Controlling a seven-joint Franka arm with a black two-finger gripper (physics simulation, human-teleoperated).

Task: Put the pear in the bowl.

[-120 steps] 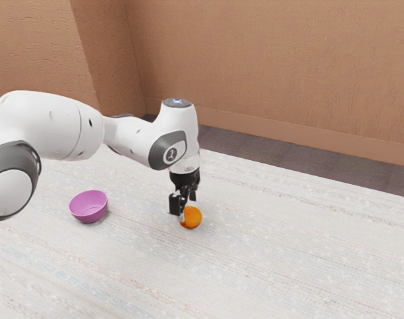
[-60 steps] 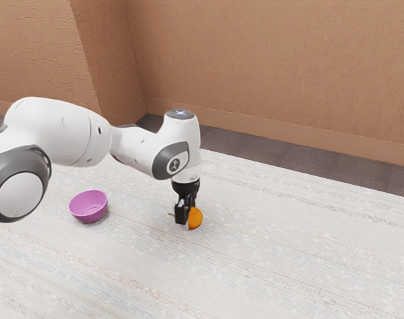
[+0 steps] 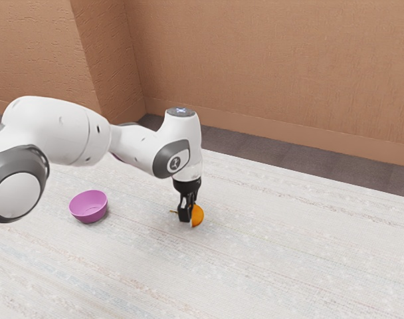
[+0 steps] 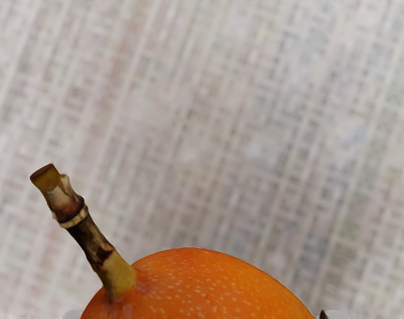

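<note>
In the exterior view my gripper points down, its fingers on two sides of the orange pear, shut on it. The near finger hides part of the fruit, and the stem pokes out toward the exterior view's left. In the wrist view the pear lies at the lower edge with its thick brown stem slanting away; slivers of the gripper flank the fruit. A pink-purple bowl stands upright, apart from the gripper, toward the exterior view's left.
The pale woven-patterned tabletop stretches around the pear and bowl. Beyond its far edge are a dark floor strip and a brown wall. The arm reaches in above the bowl's far side.
My hand first came down around the pear; since half a second ago, hand and pear have shifted slightly up and toward the exterior view's right together. The bowl has stayed put.
</note>
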